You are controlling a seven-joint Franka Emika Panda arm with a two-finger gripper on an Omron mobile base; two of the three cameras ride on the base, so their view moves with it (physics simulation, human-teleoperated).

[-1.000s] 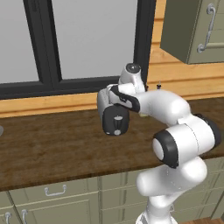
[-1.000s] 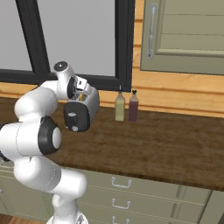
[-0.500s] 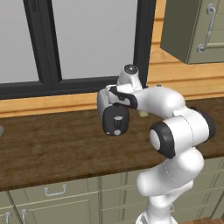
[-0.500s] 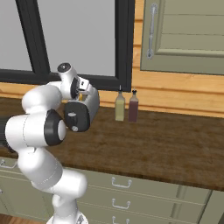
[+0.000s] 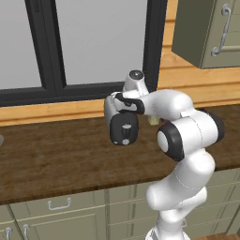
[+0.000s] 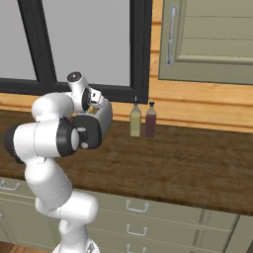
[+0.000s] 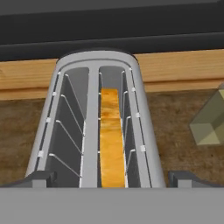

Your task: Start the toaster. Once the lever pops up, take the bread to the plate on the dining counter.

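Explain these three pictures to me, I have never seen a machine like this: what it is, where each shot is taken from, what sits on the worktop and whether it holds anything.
The white jointed thing is a robot arm standing in front of kitchen cabinets. Two cameras sit behind it, one to its left and one to its right, looking over it at a dark wood worktop under a window. The third camera is on its hand, looking down along the gripper, whose two dark fingertips stand wide apart and hold nothing. Right below the hand is a silver toaster with a golden bread slice in one of its two slots. In the right base view an olive bottle and a dark red bottle stand side by side near the wall.
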